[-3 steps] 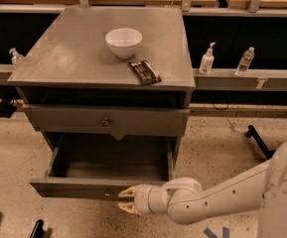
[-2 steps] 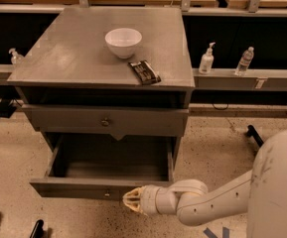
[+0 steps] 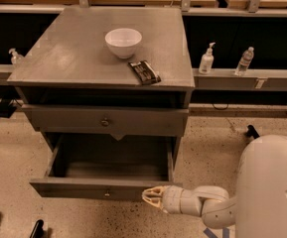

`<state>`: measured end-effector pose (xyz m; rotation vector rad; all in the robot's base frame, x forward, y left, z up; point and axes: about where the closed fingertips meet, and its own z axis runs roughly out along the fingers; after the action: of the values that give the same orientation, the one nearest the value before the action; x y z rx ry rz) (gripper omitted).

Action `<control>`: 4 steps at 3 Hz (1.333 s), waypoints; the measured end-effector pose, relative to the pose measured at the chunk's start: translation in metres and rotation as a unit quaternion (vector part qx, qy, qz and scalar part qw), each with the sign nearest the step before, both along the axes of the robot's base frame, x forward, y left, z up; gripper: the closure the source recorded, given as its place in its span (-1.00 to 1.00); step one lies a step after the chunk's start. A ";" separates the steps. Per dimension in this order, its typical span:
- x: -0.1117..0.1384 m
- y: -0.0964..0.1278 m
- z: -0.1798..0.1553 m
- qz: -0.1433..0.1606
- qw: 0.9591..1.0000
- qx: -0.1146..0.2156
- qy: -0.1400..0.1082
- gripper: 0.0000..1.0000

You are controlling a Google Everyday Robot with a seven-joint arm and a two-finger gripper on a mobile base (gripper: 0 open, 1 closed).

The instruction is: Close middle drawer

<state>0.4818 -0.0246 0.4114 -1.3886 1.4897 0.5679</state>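
Observation:
The middle drawer [image 3: 83, 187] is pulled far out of the grey cabinet [image 3: 73, 58], and its shallow box is empty. Its long flat front panel has a small round knob [image 3: 107, 194] at the centre. My gripper [image 3: 148, 198] is low at the right end of that front panel, just in front of it and pointing left. It is shut and holds nothing. Whether it touches the panel I cannot tell. The drawer above [image 3: 105, 122], with the taller front panel, sticks out slightly.
A white bowl [image 3: 123, 41] and a dark snack packet [image 3: 144, 72] lie on the cabinet top. A soap bottle [image 3: 207, 59] and a water bottle [image 3: 244, 61] stand on the ledge to the right. My white arm [image 3: 269, 182] fills the lower right.
My gripper has shifted to the right along the drawer's front panel. The drawer stands as far out as before.

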 end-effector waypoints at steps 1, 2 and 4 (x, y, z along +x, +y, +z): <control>0.004 0.001 0.005 -0.002 0.999 0.041 0.001 1.00; 0.004 0.001 0.005 -0.002 0.999 0.041 0.001 1.00; 0.003 0.019 -0.026 0.018 0.997 0.076 -0.003 1.00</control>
<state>0.4847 -0.0052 0.3858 -1.2997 1.3883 0.6847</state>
